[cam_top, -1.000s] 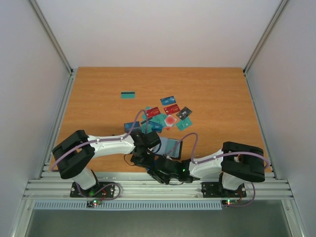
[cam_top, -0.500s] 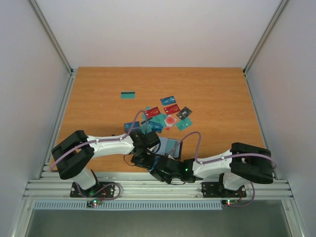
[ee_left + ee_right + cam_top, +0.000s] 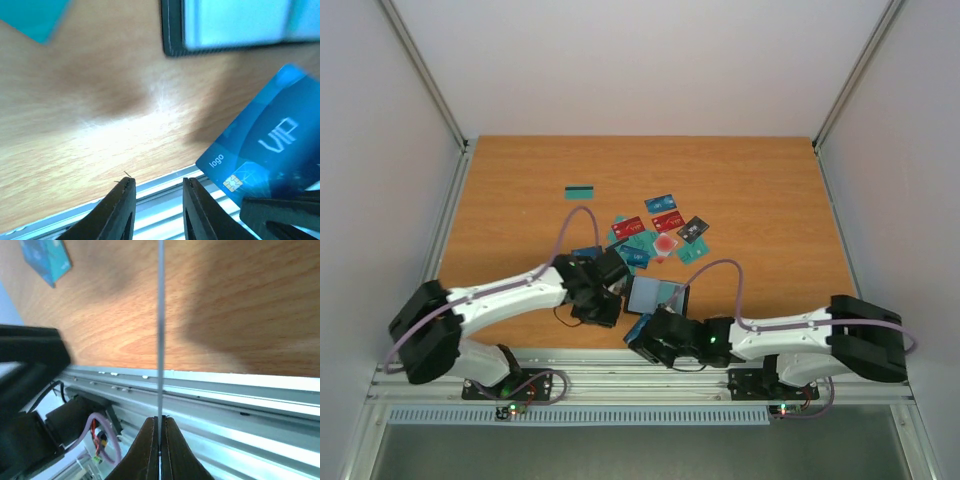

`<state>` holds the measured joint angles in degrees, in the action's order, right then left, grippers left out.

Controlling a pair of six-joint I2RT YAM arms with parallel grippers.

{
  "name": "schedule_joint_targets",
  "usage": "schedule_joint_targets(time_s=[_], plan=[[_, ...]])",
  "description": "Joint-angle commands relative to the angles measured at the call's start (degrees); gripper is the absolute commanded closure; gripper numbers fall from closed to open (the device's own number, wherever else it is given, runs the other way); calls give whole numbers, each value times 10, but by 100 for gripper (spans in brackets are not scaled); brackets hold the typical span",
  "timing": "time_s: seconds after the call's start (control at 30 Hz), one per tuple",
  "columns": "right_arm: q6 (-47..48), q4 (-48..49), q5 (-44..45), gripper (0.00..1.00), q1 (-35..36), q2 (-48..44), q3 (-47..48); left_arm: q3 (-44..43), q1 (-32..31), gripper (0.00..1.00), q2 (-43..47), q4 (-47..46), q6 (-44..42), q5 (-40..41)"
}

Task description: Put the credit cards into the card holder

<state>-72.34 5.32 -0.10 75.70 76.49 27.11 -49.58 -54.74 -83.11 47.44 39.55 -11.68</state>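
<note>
Swinging away to its own side, the left gripper (image 3: 155,187) is hanging empty, fingers slightly apart, while the right gripper (image 3: 160,422) is reaching in, clamped on a blue card (image 3: 262,145) just beside the open card holder (image 3: 655,296). Insertion is probably coming next, with more credit cards (image 3: 655,235) lying beyond.

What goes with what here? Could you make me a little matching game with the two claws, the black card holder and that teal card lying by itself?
Things:
1. left gripper
2. right gripper
3. card holder
4. lone teal card

States:
A. lies apart from the pile, to its far left
B. pinches a blue card
C. lies open on the table
D. fingers apart, nothing between them

Pairs: 1-D, 2-B, 3-C, 4-A
</note>
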Motion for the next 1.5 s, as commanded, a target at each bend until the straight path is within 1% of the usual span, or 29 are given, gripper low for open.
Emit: schedule_joint_targets(time_s=[0.0, 0.07, 0.13, 0.27, 0.3, 0.37, 0.4, 0.5, 0.6, 0.67, 0.8, 0.87, 0.93, 1.1, 1.23, 1.37, 1.4, 1.47], plan=[[95, -90, -28, 99, -28, -76, 4, -55, 39, 70, 90, 87, -24, 52], [190, -145, -67, 99, -60, -108, 35, -70, 58, 66, 125, 99, -42, 42], [283, -215, -119, 99, -101, -128, 69, -79, 88, 61, 157, 98, -67, 9], [436, -302, -272, 99, -202, -140, 157, -92, 142, 51, 203, 67, -107, -90], [467, -326, -302, 99, -221, -141, 179, -94, 154, 48, 214, 52, -112, -118], [522, -360, -365, 99, -255, -139, 219, -92, 176, 45, 230, 19, -115, -173], [543, -372, -402, 99, -267, -139, 235, -89, 188, 44, 235, -1, -111, -203], [588, -395, -469, 99, -296, -138, 275, -76, 222, 44, 259, -74, -81, -274], [611, -403, -524, 99, -314, -135, 309, -57, 243, 44, 286, -164, -24, -342], [619, -401, -557, 99, -323, -133, 329, -50, 247, 45, 298, -226, 6, -369], [615, -386, -600, 99, -333, -131, 349, -39, 249, 47, 303, -277, 46, -405], [606, -370, -614, 99, -334, -130, 352, -29, 249, 50, 301, -307, 57, -427], [598, -352, -623, 99, -334, -130, 351, -18, 249, 56, 302, -347, 78, -447], [574, -307, -637, 99, -333, -128, 343, 6, 249, 81, 299, -434, 132, -479], [567, -301, -630, 99, -334, -122, 354, 14, 249, 98, 292, -506, 177, -498], [572, -313, -609, 99, -334, -116, 364, 11, 249, 100, 287, -536, 210, -505], [576, -323, -598, 90, -334, -116, 368, 10, 249, 100, 288, -539, 215, -501], [582, -337, -576, 53, -334, -116, 375, 7, 249, 100, 290, -529, 221, -487]])
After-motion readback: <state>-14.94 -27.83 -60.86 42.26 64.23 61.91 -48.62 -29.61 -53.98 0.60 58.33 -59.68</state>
